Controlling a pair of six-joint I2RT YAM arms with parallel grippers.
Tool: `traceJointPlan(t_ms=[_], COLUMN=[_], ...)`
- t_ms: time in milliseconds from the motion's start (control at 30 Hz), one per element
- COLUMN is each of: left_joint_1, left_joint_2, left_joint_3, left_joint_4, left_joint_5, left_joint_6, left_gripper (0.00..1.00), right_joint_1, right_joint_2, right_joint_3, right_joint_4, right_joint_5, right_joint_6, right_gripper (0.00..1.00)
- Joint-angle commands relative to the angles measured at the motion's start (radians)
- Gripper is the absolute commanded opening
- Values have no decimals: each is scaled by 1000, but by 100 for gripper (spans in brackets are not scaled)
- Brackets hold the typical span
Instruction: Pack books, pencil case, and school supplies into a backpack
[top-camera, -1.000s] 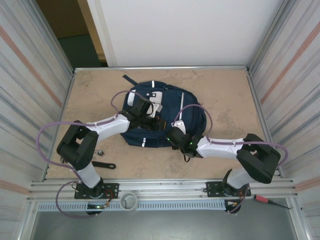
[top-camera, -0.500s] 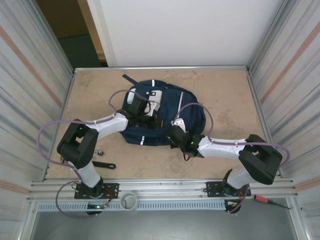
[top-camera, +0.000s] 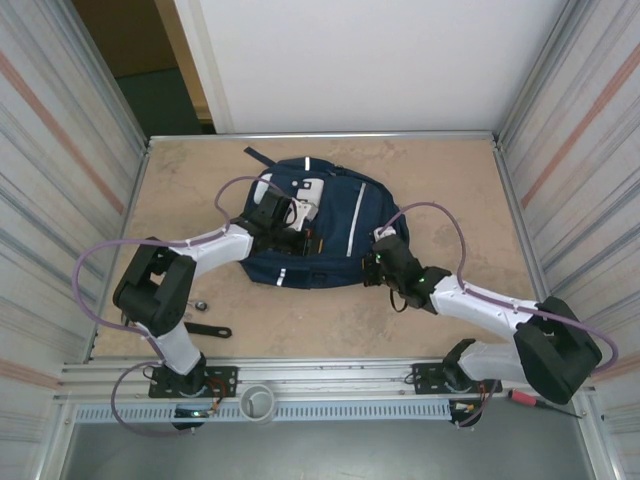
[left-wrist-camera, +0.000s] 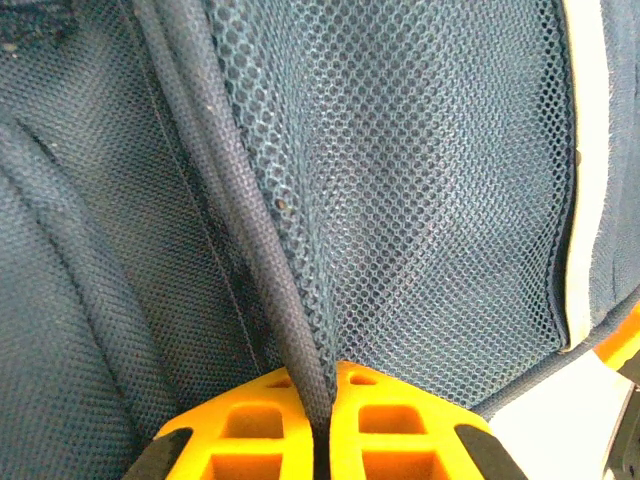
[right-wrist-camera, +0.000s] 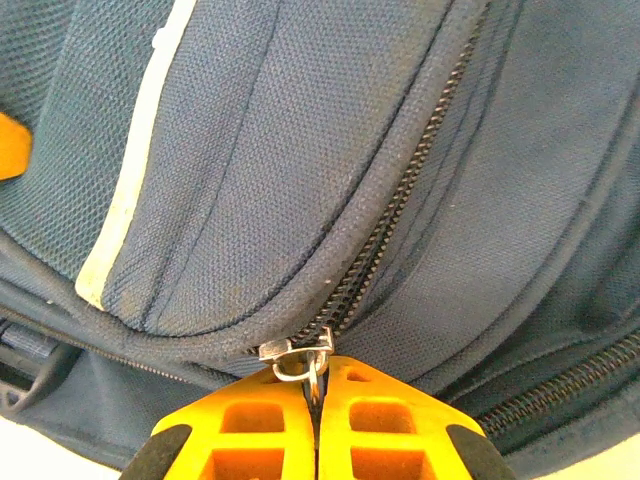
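Observation:
The navy backpack (top-camera: 335, 215) lies flat in the middle of the table, with white patches and stripes on it. My left gripper (top-camera: 296, 222) rests on its left part. In the left wrist view that gripper (left-wrist-camera: 322, 400) is shut on a dark piped edge of the backpack's mesh fabric (left-wrist-camera: 420, 200). My right gripper (top-camera: 370, 263) is at the backpack's near right edge. It (right-wrist-camera: 316, 385) is shut on the metal zip pull (right-wrist-camera: 298, 352) of a closed zip (right-wrist-camera: 400, 210). The books, pencil case and school supplies are out of view.
A black spanner (top-camera: 208, 330) and a small dark piece (top-camera: 201, 303) lie on the table near the left arm's base. A black strap (top-camera: 258, 158) trails off the backpack's far left. A red-handled tool (top-camera: 528, 400) lies outside the table at the bottom right.
Both grippers have closed. The right arm has swung to the right with the zip pull. The left gripper has shifted slightly up on the backpack.

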Motion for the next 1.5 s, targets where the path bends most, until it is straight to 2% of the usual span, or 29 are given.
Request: traceJointPlan(t_ms=[0, 367, 567, 833, 900, 1033, 1133, 1233, 1367, 1467], left_joint_1=[47, 50, 61, 80, 80, 69, 60, 50, -8, -106], left_joint_2=[-5, -14, 5, 9, -1, -51, -121, -176, -232, -259], left_joint_3=[-31, -27, 16, 76, 82, 58, 19, 0, -15, -40], left_joint_4=[-24, -42, -56, -85, -82, -42, -3, 5, -1, 34], left_joint_5=[-128, -167, -173, -199, -191, -168, -179, -199, -269, -340], left_joint_6=[65, 75, 63, 54, 59, 74, 84, 106, 202, 369], left_gripper=[0, 0, 0, 0, 0, 13, 23, 38, 51, 57], right_joint_1=[-46, -161, -160, -176, -176, -172, -171, -172, -182, -190], right_joint_2=[-32, -27, -66, -130, -123, -123, -139, -133, -120, -120], right_joint_3=[-13, -4, -33, -36, -27, -19, -14, -6, -4, -6], right_joint_4=[-67, -158, -86, -103, -112, -85, -74, -83, -98, -79], right_joint_5=[-63, -126, -268, -190, -208, -294, -304, -301, -305, -342], right_joint_6=[-60, -75, -159, -167, -167, -170, -169, -186, -194, -171], right_gripper=[0, 0, 0, 0, 0, 0, 0, 0, 0, 0])
